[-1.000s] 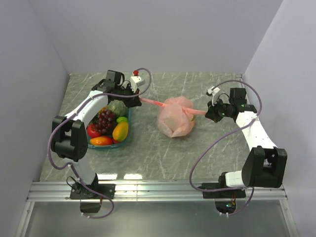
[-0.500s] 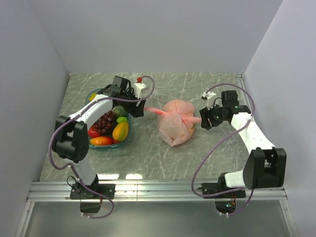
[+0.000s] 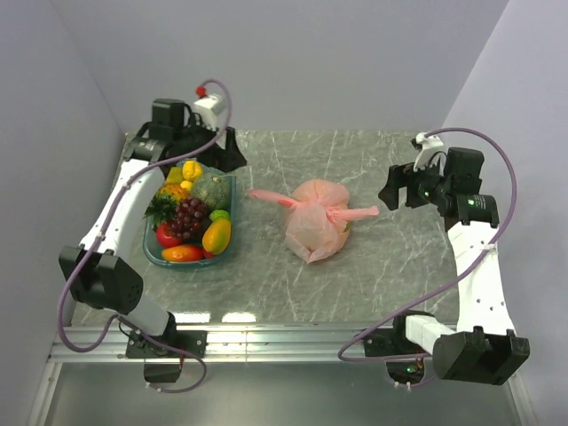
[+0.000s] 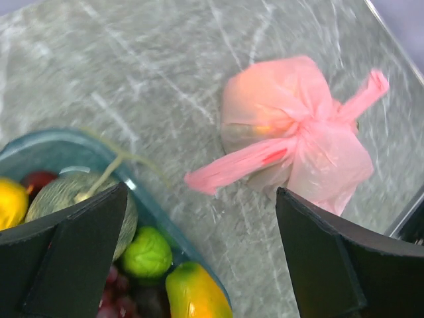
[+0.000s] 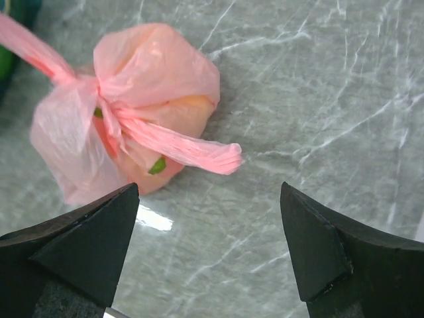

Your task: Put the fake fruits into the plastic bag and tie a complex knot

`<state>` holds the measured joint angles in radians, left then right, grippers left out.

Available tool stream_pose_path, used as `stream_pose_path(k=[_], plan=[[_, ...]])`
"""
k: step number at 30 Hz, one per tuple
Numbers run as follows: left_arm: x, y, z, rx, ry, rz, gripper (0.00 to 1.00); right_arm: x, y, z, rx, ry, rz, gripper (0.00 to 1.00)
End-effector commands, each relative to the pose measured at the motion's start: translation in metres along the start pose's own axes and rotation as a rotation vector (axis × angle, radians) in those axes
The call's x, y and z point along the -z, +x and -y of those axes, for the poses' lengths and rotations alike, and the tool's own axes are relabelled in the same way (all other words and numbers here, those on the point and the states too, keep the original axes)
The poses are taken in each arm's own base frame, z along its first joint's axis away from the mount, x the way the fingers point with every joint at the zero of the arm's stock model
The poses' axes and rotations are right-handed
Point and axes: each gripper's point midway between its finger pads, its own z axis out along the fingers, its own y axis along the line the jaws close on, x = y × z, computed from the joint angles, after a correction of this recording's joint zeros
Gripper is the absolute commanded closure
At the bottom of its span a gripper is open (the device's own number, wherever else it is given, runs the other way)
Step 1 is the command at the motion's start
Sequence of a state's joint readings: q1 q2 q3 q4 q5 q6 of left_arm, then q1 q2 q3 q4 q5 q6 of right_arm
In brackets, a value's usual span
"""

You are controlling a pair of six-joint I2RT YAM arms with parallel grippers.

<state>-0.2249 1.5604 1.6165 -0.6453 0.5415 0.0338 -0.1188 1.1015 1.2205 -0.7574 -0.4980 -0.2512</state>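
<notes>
The pink plastic bag (image 3: 315, 229) lies mid-table, closed by a knot (image 3: 312, 207) with two slack tails (image 3: 268, 196) pointing left and right. Fruit shows faintly orange and green through its skin (image 5: 158, 165). My left gripper (image 3: 229, 158) hovers open above the tray's far end, its jaws wide and empty, with the left tail (image 4: 232, 165) lying free ahead of it. My right gripper (image 3: 397, 188) is open too, off to the bag's right, apart from the right tail (image 5: 189, 151). The knot (image 4: 303, 129) sits on top of the bag (image 5: 142, 73).
A teal tray (image 3: 145, 238) at the left holds more fake fruits: purple grapes (image 3: 188, 216), a mango (image 3: 216, 235), red pieces (image 3: 169, 236) and a green one (image 4: 147, 252). Walls close in the left, back and right sides.
Both grippers opened and let go of the bag's tails. The left arm drew back and left over the tray, the right arm pulled away to the right. The tails went slack.
</notes>
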Motion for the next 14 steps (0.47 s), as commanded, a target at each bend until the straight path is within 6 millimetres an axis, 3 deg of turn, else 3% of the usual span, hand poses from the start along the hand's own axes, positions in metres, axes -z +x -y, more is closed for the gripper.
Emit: stream_pose_path(k=[1, 4, 5, 8, 14], plan=[[0.033, -0.009, 0.004, 0.162, -0.008, 0.060, 0.01, 0.009, -0.003, -0.006, -0.158, 0.005, -0.002, 0.07], [0.041, 0.000, -0.010, 0.151, -0.110, 0.075, 0.01, 0.010, 0.012, -0.010, -0.148, -0.007, -0.006, 0.03], [0.037, 0.019, -0.015, 0.155, -0.131, 0.040, 0.01, 0.008, 0.025, -0.013, -0.143, -0.014, -0.015, 0.02], [0.037, 0.046, -0.018, 0.158, -0.147, -0.007, 0.01, 0.006, 0.047, -0.017, -0.129, -0.020, -0.017, 0.00], [0.043, 0.049, -0.018, 0.132, -0.177, 0.024, 0.01, 0.011, 0.053, -0.021, -0.122, -0.006, 0.019, 0.00]])
